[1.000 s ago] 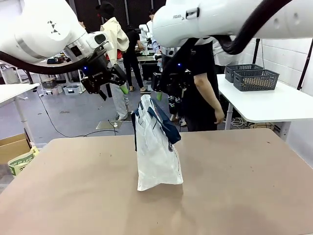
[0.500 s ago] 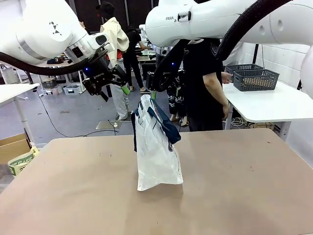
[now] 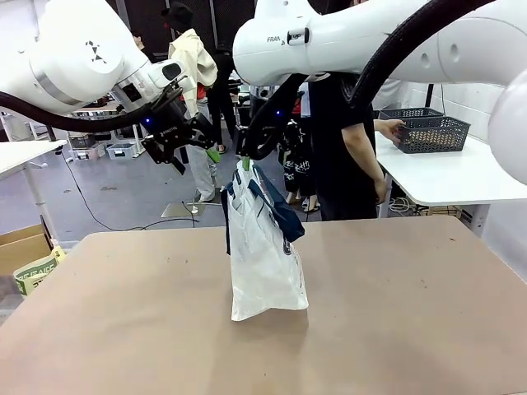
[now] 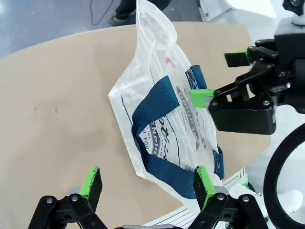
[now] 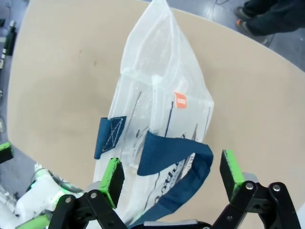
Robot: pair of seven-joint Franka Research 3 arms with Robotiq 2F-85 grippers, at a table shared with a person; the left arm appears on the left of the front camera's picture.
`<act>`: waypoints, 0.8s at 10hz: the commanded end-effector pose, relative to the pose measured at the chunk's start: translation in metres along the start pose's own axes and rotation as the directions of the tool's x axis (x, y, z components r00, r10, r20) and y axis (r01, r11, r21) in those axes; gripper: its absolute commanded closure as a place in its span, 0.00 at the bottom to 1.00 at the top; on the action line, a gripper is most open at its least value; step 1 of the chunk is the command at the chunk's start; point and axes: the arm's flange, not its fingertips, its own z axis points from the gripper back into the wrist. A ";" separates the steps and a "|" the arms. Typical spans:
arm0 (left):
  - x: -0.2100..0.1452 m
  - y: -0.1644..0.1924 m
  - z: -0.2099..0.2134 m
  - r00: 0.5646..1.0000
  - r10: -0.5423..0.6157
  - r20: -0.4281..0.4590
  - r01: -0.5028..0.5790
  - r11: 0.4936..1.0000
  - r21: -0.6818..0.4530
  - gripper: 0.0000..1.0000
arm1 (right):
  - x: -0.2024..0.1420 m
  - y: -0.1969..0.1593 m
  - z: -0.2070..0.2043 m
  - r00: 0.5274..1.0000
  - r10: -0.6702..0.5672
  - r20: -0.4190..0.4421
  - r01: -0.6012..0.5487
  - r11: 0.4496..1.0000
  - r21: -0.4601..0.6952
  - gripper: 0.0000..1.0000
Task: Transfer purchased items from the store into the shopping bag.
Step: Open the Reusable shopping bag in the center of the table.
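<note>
The shopping bag [image 3: 263, 247], translucent white plastic with navy handles and a navy logo, stands upright in the middle of the brown table [image 3: 123, 329]. My right gripper [image 3: 247, 156] hangs open just above the bag's top edge, and in the right wrist view the bag [image 5: 157, 109] and its navy handle [image 5: 176, 157] lie between and below its fingers [image 5: 113, 180]. My left gripper [image 3: 196, 141] is open in the air, up and to the left of the bag. From the left wrist view, the bag [image 4: 162, 109] sits below with the right gripper [image 4: 218, 78] beside it. The purchased items are out of view.
A person in black stands at the table's far side with a hand [image 3: 387, 127] at dark grey lattice baskets [image 3: 432, 132] on a white side table [image 3: 461, 177] to the right. A cardboard box [image 3: 20, 247] sits on the floor at the left.
My right gripper has swung left until it hangs over the bag's top. The left gripper has barely shifted. The person has turned and reached toward the baskets.
</note>
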 end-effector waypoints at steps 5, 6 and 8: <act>-0.004 0.009 -0.017 0.998 -0.057 -0.010 0.056 0.995 -0.080 0.00 | 0.006 0.011 -0.012 0.997 -0.026 -0.079 0.023 0.999 -0.031 0.00; -0.002 0.006 -0.020 0.999 -0.041 0.000 0.041 0.998 -0.049 0.00 | 0.002 0.010 -0.014 0.995 -0.028 -0.091 0.026 0.999 -0.031 0.00; 0.005 -0.003 -0.035 0.998 0.044 -0.052 -0.047 0.997 -0.065 0.00 | -0.004 0.006 -0.018 0.993 -0.042 -0.108 0.038 0.999 -0.039 0.00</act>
